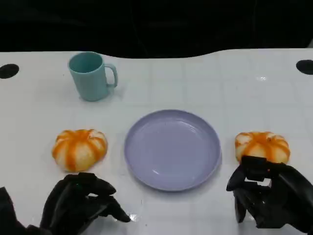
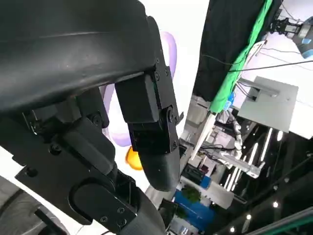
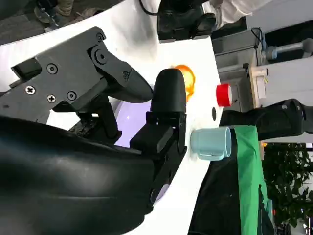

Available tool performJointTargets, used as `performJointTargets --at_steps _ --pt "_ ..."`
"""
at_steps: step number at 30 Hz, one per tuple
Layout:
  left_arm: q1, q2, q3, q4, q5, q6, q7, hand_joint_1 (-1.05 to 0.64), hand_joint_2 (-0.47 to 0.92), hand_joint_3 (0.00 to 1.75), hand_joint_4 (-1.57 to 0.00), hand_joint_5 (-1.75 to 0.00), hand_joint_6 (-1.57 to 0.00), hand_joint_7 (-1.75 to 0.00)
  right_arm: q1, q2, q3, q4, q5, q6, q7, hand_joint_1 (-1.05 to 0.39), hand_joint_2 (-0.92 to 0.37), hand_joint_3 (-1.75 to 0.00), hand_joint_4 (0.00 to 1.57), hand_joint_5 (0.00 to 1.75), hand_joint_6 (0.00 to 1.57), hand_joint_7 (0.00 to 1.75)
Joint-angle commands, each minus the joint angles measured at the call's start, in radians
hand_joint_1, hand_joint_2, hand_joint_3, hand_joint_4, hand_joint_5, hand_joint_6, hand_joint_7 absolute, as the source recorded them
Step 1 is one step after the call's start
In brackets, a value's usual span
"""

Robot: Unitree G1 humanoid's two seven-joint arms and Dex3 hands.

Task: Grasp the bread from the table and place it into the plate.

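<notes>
Approach stage: both hands are standing short of the bread, nothing grasped yet.

Two orange-striped bread rolls are lying on the white table (image 1: 195, 78), one either side of the lilac plate (image 1: 172, 149), which is holding nothing. The left bread (image 1: 79, 149) is sitting well clear of the plate's rim; the right bread (image 1: 262, 146) is sitting just beside it. The right hand (image 1: 271, 196) is hovering at the near edge of the right bread, fingers loosely curled and holding nothing; whether they are touching the roll cannot be told. The left hand (image 1: 80, 203) is hovering near the left bread, fingers curled, gripping nothing. A teal mug (image 1: 90, 76) is standing well behind. Judgement: the next move calls for the right hand reaching over its roll, closing round it, then lifting it across to the plate.
</notes>
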Motion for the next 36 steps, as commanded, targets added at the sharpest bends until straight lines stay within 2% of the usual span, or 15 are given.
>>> performJointTargets --at_steps 1,12,16,20,24,26,27,28,30,31,33,36 --pt "0.011 0.019 0.003 -0.014 -0.003 0.0 -0.002 -1.02 0.53 0.01 -1.57 -0.48 -1.57 -0.26 -0.001 -0.013 -0.006 -0.007 -0.003 -0.008 0.001 -0.16 -0.61 -1.08 0.77 1.64 0.72 1.31" --pt "0.009 0.018 0.003 -0.008 -0.003 -0.001 0.001 -1.01 0.54 0.02 -1.57 -0.48 -1.57 -0.28 -0.003 -0.007 -0.011 0.005 -0.003 -0.041 0.007 -0.15 -0.61 -1.08 0.77 1.62 0.73 1.3" --pt "0.006 0.017 0.003 -0.003 -0.003 -0.002 0.002 -0.99 0.54 0.01 -1.57 -0.48 -1.57 -0.27 -0.006 0.003 -0.021 0.014 -0.032 -0.13 -0.018 -0.14 -0.61 -1.05 0.73 1.51 0.69 1.17" --pt "0.003 0.018 0.003 0.002 0.001 -0.006 0.002 -0.99 0.55 0.01 -1.57 -0.48 -1.57 -0.27 -0.03 0.012 -0.034 0.057 -0.062 -0.276 -0.029 -0.14 -0.58 -1.03 0.61 1.42 0.63 1.06" --pt "-0.001 0.02 0.005 0.01 -0.004 -0.007 -0.008 -0.97 0.55 0.01 -1.57 -0.47 -1.57 -0.25 -0.058 0.001 -0.035 0.101 -0.099 -0.394 -0.034 -0.22 -0.66 -0.82 0.46 1.31 0.52 0.91" --pt "-0.002 0.022 0.005 0.013 -0.005 -0.007 -0.01 -0.97 0.55 0.01 -1.57 -0.47 -1.57 -0.25 -0.073 -0.013 -0.035 0.128 -0.131 -0.455 -0.039 -0.24 -0.7 -0.72 0.44 1.22 0.48 0.85" --pt "-0.003 0.022 0.005 0.013 -0.005 -0.007 -0.01 -0.97 0.55 0.01 -1.57 -0.46 -1.57 -0.25 -0.078 -0.018 -0.034 0.138 -0.14 -0.475 -0.04 -0.25 -0.76 -0.59 0.44 1.17 0.47 0.78" --pt "-0.003 0.021 0.006 0.015 -0.006 -0.008 -0.011 -0.97 0.55 0.01 -1.57 -0.46 -1.57 -0.25 -0.084 -0.025 -0.035 0.146 -0.16 -0.496 -0.049 -0.26 -0.79 -0.52 0.43 1.15 0.46 0.75" --pt "-0.004 0.021 0.006 0.018 -0.006 -0.01 -0.013 -0.96 0.55 0.01 -1.57 -0.46 -1.57 -0.24 -0.098 -0.041 -0.038 0.168 -0.223 -0.56 -0.085 -0.31 -0.88 -0.26 0.41 1.0 0.48 0.61" --pt "-0.003 0.022 0.005 0.016 -0.005 -0.011 -0.013 -0.96 0.55 0.01 -1.57 -0.46 -1.57 -0.24 -0.106 -0.051 -0.041 0.18 -0.269 -0.605 -0.113 -0.32 -0.9 -0.2 0.39 0.96 0.48 0.58" --pt "0.0 0.022 0.002 0.014 -0.001 -0.015 -0.012 -0.97 0.56 0.01 -1.57 -0.45 -1.57 -0.24 -0.129 -0.077 -0.051 0.209 -0.378 -0.699 -0.182 -0.36 -0.92 -0.11 0.32 0.82 0.45 0.46" --pt "0.002 0.022 0.0 0.01 0.0 -0.016 -0.01 -0.98 0.56 0.01 -1.57 -0.45 -1.57 -0.24 -0.149 -0.105 -0.057 0.233 -0.49 -0.759 -0.269 -0.42 -0.92 -0.08 0.29 0.6 0.46 0.28"
